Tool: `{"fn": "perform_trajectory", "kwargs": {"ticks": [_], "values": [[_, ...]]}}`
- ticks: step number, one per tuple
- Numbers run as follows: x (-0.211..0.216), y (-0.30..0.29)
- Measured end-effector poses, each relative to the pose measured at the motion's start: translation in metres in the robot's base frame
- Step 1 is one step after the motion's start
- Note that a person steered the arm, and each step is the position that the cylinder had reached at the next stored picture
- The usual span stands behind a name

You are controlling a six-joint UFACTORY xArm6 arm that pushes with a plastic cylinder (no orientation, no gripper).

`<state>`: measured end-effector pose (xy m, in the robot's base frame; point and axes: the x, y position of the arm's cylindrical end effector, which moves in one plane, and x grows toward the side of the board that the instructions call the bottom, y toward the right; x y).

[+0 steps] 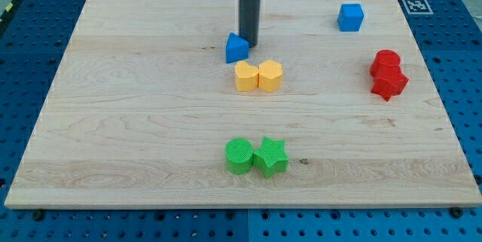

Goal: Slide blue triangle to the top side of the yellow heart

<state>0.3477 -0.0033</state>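
Note:
The blue triangle [236,47] lies near the board's top middle. The yellow heart [245,76] lies just below it, slightly to the right, with a small gap between them. A yellow hexagon [270,75] touches the heart's right side. My tip [249,44] stands just right of the blue triangle, touching or nearly touching its upper right edge; the dark rod rises from there to the view's top.
A blue cube [350,17] sits at the top right. A red cylinder [386,62] and a red star [389,83] touch at the right side. A green cylinder [239,155] and a green star [270,157] touch at the bottom middle. The wooden board [113,121] rests on a blue pegboard table.

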Motion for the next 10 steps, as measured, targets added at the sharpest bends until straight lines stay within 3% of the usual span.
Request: {"fn": "perform_trajectory", "kwargs": {"ticks": [1, 3, 5, 7, 10], "values": [[-0.018, -0.013], [-0.011, -0.064], [0.013, -0.028], [-0.012, -0.013], [0.015, 0.003]]}}
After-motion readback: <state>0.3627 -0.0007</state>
